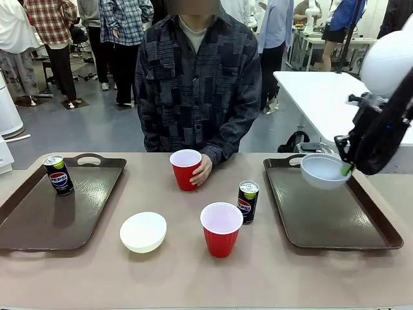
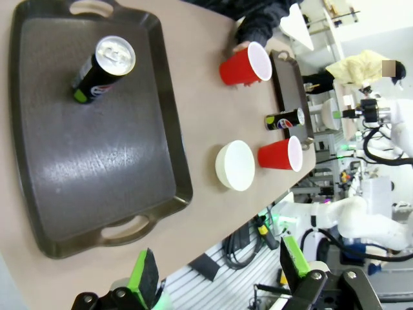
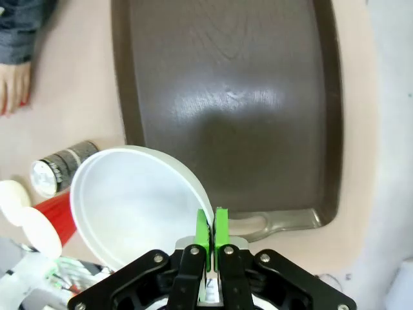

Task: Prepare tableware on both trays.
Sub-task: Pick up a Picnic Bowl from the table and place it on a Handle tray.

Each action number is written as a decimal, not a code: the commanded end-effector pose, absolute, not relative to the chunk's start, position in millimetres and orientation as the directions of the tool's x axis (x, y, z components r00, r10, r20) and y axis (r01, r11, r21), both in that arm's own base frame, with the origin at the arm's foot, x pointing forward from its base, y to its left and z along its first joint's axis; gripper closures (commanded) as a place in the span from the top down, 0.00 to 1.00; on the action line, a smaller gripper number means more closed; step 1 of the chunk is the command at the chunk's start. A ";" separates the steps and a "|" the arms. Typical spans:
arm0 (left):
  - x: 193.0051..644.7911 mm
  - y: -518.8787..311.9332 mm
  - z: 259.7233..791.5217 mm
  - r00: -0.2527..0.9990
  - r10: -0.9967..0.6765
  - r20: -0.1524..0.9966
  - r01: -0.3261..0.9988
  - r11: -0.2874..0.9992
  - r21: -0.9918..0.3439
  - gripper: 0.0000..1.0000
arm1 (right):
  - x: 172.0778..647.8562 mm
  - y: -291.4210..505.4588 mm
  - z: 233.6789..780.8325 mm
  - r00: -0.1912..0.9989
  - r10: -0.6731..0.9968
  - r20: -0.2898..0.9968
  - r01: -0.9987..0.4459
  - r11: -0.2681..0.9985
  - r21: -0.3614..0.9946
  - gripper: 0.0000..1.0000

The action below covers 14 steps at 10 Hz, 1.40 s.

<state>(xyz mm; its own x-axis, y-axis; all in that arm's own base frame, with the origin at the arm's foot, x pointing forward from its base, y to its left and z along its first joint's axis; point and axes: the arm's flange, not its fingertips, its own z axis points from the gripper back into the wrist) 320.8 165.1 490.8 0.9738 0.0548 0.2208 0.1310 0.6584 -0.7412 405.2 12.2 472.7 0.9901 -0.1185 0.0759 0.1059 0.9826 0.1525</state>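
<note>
The right gripper (image 1: 347, 169) pinches the rim of the pale grey-blue bowl (image 1: 322, 170) over the near half of the right tray (image 1: 322, 223). The left tray (image 1: 45, 223) carries one Pepsi can (image 1: 58, 174), upright near its far end. Between the trays stand a white bowl (image 1: 143, 231), a red cup (image 1: 221, 229), a second Pepsi can (image 1: 248, 201), and a second red cup (image 1: 185, 169) touched by the person's hand (image 1: 202, 170)

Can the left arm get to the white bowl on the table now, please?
Probably yes. The left tool is open and empty, and the white bowl sits alone beside the left tray, with nothing over it.
</note>
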 end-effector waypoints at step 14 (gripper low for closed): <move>319.5 165.3 490.9 0.972 0.055 0.230 0.140 0.649 -0.748 1.00 | 479.6 -11.6 384.1 0.986 -0.163 0.032 0.162 0.986 0.030 0.04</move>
<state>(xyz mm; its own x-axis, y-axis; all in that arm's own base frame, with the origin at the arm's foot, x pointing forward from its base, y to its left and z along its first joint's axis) 320.7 165.2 490.9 0.9737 0.0549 0.2209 0.1310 0.6585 -0.7411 476.2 -12.8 385.3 0.9883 -0.1519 0.0161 0.1509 0.9870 0.0546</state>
